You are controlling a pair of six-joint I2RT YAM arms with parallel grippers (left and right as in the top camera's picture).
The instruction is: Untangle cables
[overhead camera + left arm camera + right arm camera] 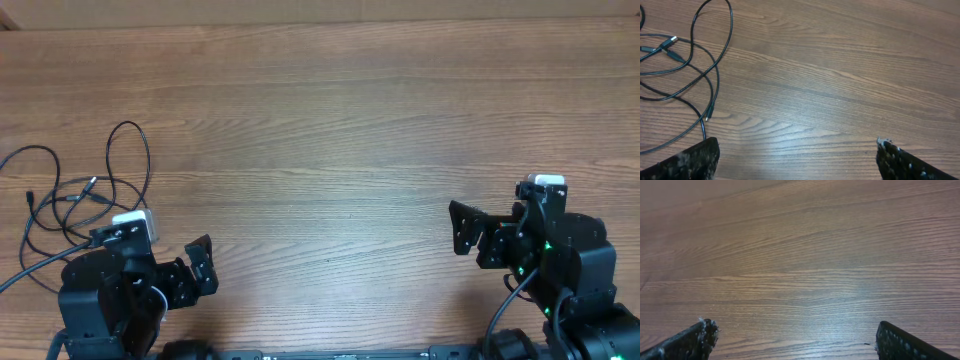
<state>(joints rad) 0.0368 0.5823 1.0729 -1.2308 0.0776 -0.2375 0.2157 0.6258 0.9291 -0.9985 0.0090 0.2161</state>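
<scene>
Plainly, the untangling has not begun. The thin black cables (78, 197) lie in one loose tangle at nine o'clock on the brown wood-grain table (330, 130). They make several open loops that cross one another, and the tallest loop reaches toward eleven o'clock. In the left wrist view the strands (688, 63) overlap at more than one point, and a small silver-tipped plug (671, 39) lies beside a dark plug end inside the knot of loops. I cannot tell how many separate cords there are. Part of the tangle runs off the table's left edge and part passes behind the left arm.

The black left gripper (195, 270) sits at seven o'clock with its jaws spread wide and nothing between them. The tangle lies near it, at about ten o'clock from its fingers, and is not touching them. The black right gripper (474, 235) sits at four o'clock, well apart from the cables. Its jaws are also spread wide, over bare wood.

By my reading, no cord has been lifted, drawn out or laid apart, so the whole job is left. Each cord has to be picked out, freed from the crossings, and set down clear of the others.
</scene>
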